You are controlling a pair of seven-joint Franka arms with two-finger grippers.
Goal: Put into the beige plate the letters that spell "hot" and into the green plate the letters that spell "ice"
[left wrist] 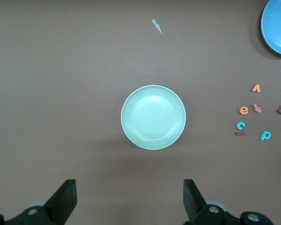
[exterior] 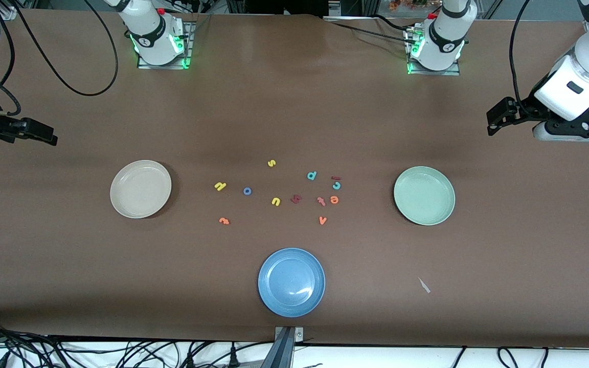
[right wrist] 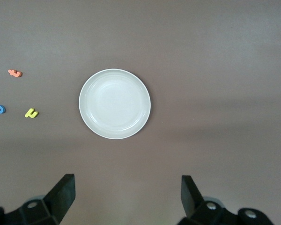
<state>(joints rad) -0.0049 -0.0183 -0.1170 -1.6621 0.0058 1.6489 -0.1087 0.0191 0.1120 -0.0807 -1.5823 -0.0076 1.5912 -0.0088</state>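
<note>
My left gripper (left wrist: 127, 201) and right gripper (right wrist: 126, 199) hang spread wide, holding nothing, above the worktop (exterior: 294, 102). The green plate (exterior: 424, 196) and beige plate (exterior: 140, 188) sit bare, letters scattered between.

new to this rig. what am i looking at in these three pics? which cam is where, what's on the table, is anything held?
Two robot arms sit at a brown table, each ending in a two-finger gripper. The wide picture comes from a high camera facing the arms. The other two come from cameras on the wrists, looking down past the fingers.

The left gripper hangs open over the table near the green plate. The right gripper hangs open near the beige plate. Neither holds anything.

Between those plates lies a scatter of small foam letters, among them a yellow h, blue o, orange t, dark red i, teal c and orange e. A blue plate lies nearer the front camera. All three plates are empty.
</note>
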